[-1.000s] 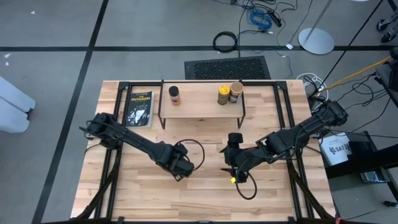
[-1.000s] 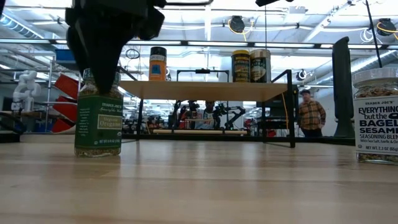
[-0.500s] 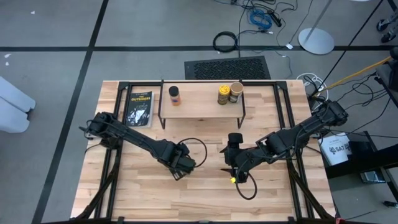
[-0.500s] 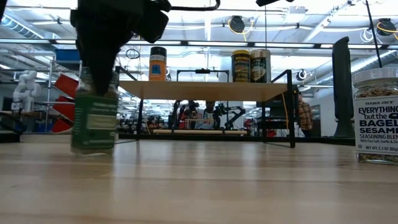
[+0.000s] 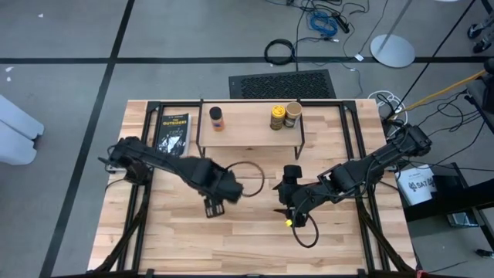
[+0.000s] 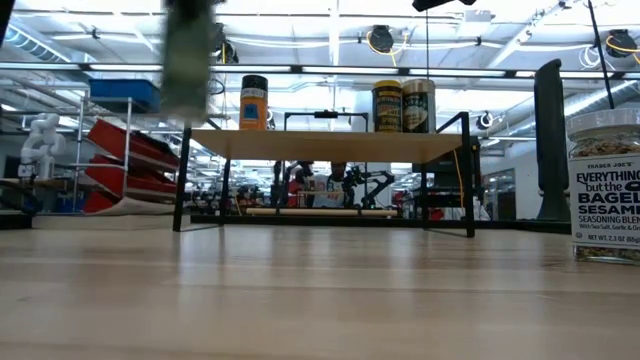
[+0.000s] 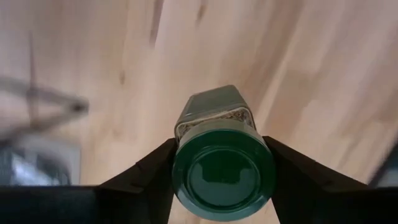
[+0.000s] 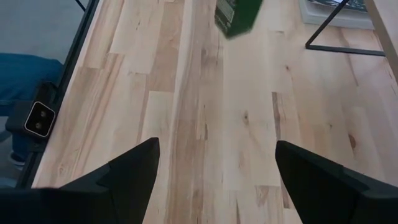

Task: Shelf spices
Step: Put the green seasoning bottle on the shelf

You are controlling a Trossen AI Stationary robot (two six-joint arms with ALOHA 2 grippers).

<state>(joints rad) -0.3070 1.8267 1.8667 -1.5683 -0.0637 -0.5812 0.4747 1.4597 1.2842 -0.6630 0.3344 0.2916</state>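
Currently transporting: left gripper (image 7: 224,163) fingers clamp the green-lidded jar (image 7: 222,168) by its lid, jar hanging clear of the bench (image 5: 255,232), short of the shelf (image 5: 251,125). Right gripper (image 8: 214,168) waits nearby, fingers wide, empty. Next move likely needs lift over the plank, then an upright set-down beside the jars there.

Left pincer (image 7: 224,168) raised above mid-table, clamped on a load; right pincer (image 8: 214,162) raised too, fingers spread.

The table (image 5: 255,232) was viewed from straight overhead, and level from tabletop height toward the shelf (image 6: 325,145), seen in both views. The green-lidded jar (image 7: 222,168) was seen close by the left wrist, farther by the right.
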